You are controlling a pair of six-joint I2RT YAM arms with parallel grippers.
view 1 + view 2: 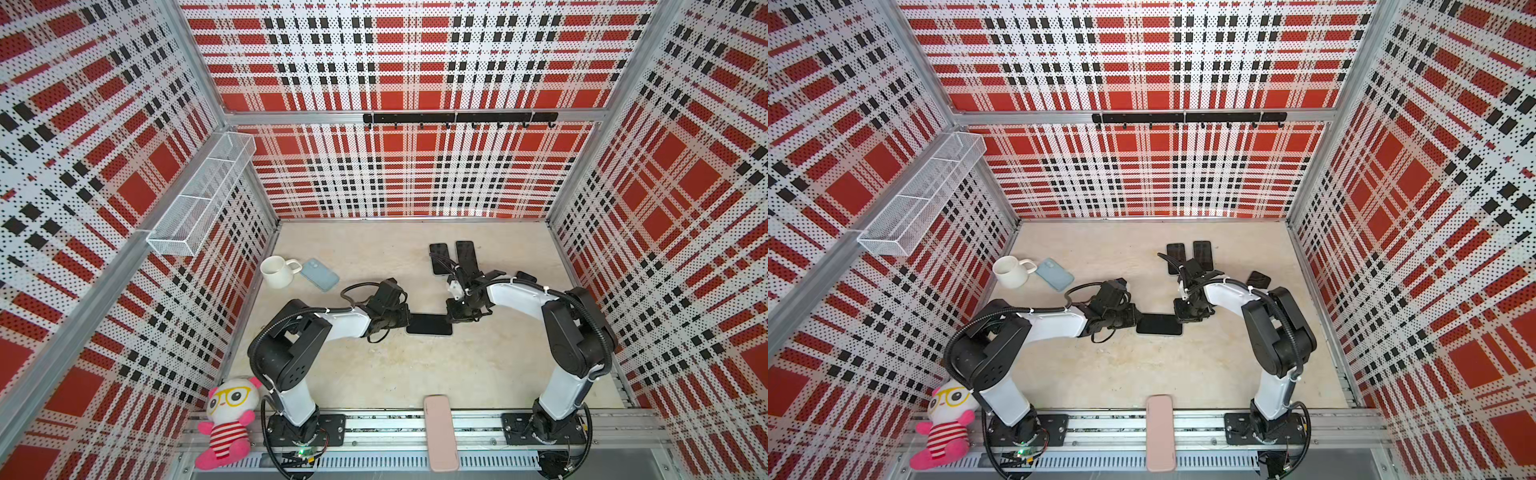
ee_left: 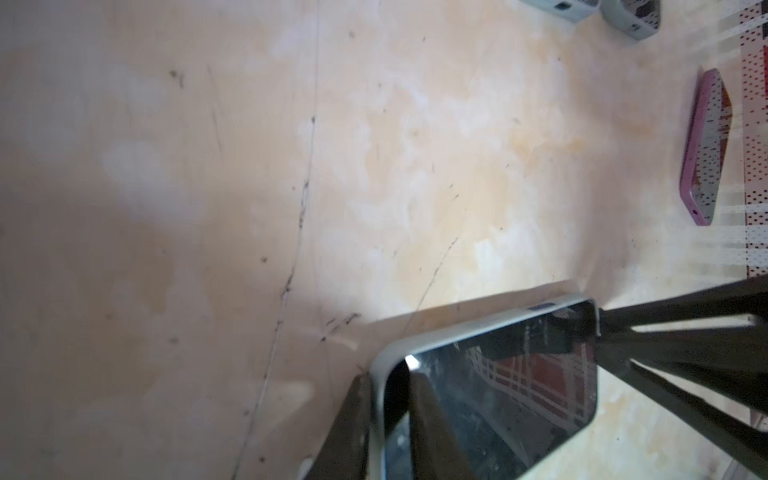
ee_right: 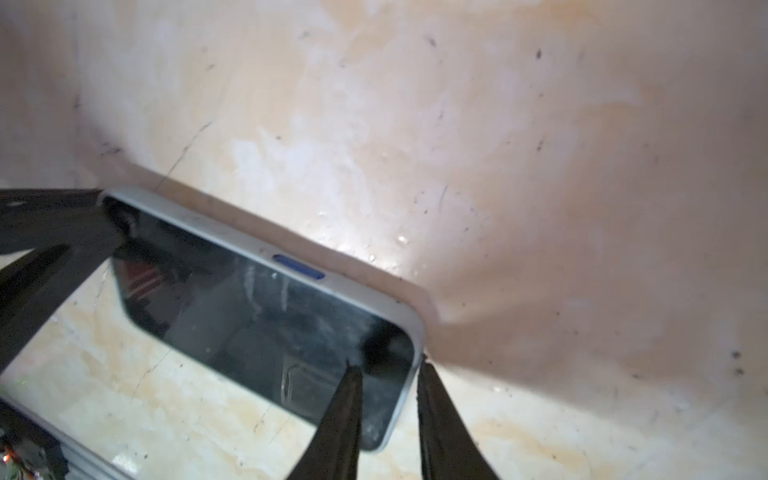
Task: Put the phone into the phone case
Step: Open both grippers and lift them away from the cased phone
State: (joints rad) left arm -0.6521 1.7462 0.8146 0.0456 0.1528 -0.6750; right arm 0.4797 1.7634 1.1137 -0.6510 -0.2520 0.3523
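Right of the mug (image 1: pixel 277 271) and nearer the arm bases, the phone (image 1: pixel 429 324) lies screen up inside its grey case (image 3: pixel 332 286). The left gripper (image 2: pixel 388 376) straddles the end toward the mug, jaws slightly apart, with one finger (image 2: pixel 353 424) outside the rim and the other over the glass. The right gripper (image 3: pixel 386 365) straddles the far end likewise, not clamped. In both top views the wrists hide the fingertips. In each wrist view the opposite gripper covers the phone's far end. Whether the phone sits fully home is unclear.
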